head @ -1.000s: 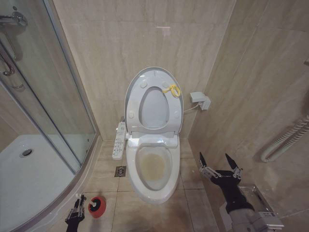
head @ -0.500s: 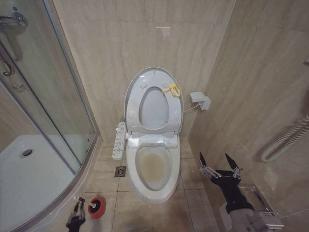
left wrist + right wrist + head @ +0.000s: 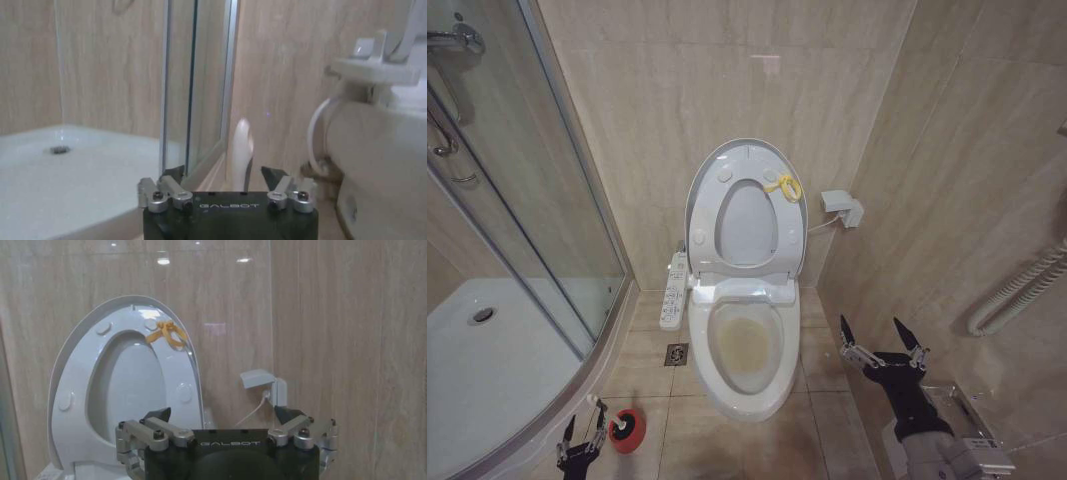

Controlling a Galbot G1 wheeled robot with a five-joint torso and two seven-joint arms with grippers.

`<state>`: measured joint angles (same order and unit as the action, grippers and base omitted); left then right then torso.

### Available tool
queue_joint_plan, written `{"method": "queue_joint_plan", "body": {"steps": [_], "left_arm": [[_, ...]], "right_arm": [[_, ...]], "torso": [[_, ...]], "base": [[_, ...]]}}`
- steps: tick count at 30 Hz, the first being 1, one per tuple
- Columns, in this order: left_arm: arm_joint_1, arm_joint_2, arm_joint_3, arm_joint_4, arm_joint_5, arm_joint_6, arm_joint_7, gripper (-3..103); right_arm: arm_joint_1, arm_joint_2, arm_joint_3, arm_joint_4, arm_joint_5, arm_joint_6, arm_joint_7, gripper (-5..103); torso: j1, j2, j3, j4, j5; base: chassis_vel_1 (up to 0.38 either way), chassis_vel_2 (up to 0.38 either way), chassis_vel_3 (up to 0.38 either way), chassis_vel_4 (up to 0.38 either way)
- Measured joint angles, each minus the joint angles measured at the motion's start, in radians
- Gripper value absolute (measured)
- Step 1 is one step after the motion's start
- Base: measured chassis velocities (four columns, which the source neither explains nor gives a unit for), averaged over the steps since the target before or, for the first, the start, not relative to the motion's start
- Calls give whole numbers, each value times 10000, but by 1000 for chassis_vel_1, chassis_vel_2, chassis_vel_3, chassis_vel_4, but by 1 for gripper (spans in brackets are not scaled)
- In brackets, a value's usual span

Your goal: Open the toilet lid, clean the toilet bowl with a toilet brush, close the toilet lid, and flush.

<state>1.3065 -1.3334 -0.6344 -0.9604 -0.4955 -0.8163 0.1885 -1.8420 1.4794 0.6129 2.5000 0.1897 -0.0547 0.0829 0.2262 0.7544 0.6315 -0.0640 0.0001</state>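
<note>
**Ana:** Left gripper (image 3: 584,433) sits low at the head view's bottom left, fingers spread, just beside the red holder cup (image 3: 628,430) on the floor tiles. The toilet brush (image 3: 603,414) stands in that cup, its thin white handle rising between the spread fingers.

**Ben:** And the toilet lid (image 3: 745,205) is up, leaning back against the wall, yellow loop (image 3: 784,186) near its top edge. The seat (image 3: 747,222) is raised with it.

**Ana:** Toilet bowl (image 3: 745,345) lies open below, brownish stain inside. The button panel (image 3: 673,291) sticks out on its left side, a floor drain (image 3: 676,354) just under that.

**Ben:** Right gripper (image 3: 884,335) hangs to the right of the bowl, near the side wall, fingers wide apart, gripping nothing.

**Ana:** Over to the left wrist view. Left gripper (image 3: 228,175) fingers are apart, and the brush (image 3: 240,152) handle stands as a pale blur between them. I can't tell whether either finger touches it.

**Ben:** The shower enclosure (image 3: 100,165) shows behind, and the toilet's white body (image 3: 380,160) is close by.

**Ana:** Right wrist view now. Right gripper (image 3: 227,415) is spread and empty, pointing at the upright lid (image 3: 127,385), loop (image 3: 167,333) at the top.

**Ben:** A wall socket (image 3: 263,385) with a cable sits beside the lid.
</note>
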Motion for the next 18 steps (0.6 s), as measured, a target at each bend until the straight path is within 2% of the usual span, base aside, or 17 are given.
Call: {"method": "queue_joint_plan", "body": {"steps": [1, 3, 4, 7, 10, 11, 12, 13, 16, 17, 18], "left_arm": [[262, -50, -81, -600, 124, 1, -79, 69], [437, -88, -160, -1056, 259, 1, -134, 69], [697, -149, -306, -1719, 513, 1, -205, 96], [1016, -221, -484, -2557, 736, 3, -272, 96], [1498, -287, -668, -4117, 913, 28, -422, 96], [1498, -287, -668, -4117, 913, 28, -422, 96], [1755, -309, -742, -4957, 1019, 205, -535, 100], [1956, -312, -761, -5580, 1060, 429, -638, 100], [2230, -313, -757, -6372, 1100, 835, -820, 100], [2546, -304, -668, -7394, 1194, 1395, -1153, 100], [2686, -284, -596, -7905, 1212, 1676, -1317, 100]], "right_arm": [[0, 0, 0, 0, 0, 0, 2, 100], [0, 0, 0, 0, 0, 0, 0, 100], [0, 0, 0, 0, 0, 0, 0, 100], [-1, 0, 0, 0, 0, 0, 0, 100], [0, 0, 0, 0, 0, 0, 1, 100], [0, 0, 0, 0, 0, 0, 1, 100], [0, 0, 0, 0, 0, 0, 1, 100], [0, 0, 0, 0, 0, 0, 1, 100], [0, 0, 1, -1, 0, 0, 2, 100], [0, 0, 0, 0, 0, 0, -1, 100], [0, -1, 0, 0, 1, 0, -1, 100]], "torso": [[0, 0, 0, 0, -4], [0, 0, 0, 0, -3], [0, 0, 0, -1, 0], [0, 0, 0, 1, -1], [0, 0, 0, -1, -1], [0, 0, 0, -1, -1], [0, 0, -1, -1, 0], [0, 0, -1, -1, 0], [0, 0, -1, 0, 1], [0, 1, -1, 1, -2], [0, 0, -1, 1, 0]], "base": [[0, 0, 0, 0], [0, 0, 0, 0], [0, 0, 0, 0], [0, 0, 0, 0], [0, 0, 0, 0], [0, 0, 0, 0], [0, 0, 0, 0], [0, 0, 0, 0], [0, 0, 0, 0], [0, 0, 0, 0], [0, 0, 0, 0]]}}
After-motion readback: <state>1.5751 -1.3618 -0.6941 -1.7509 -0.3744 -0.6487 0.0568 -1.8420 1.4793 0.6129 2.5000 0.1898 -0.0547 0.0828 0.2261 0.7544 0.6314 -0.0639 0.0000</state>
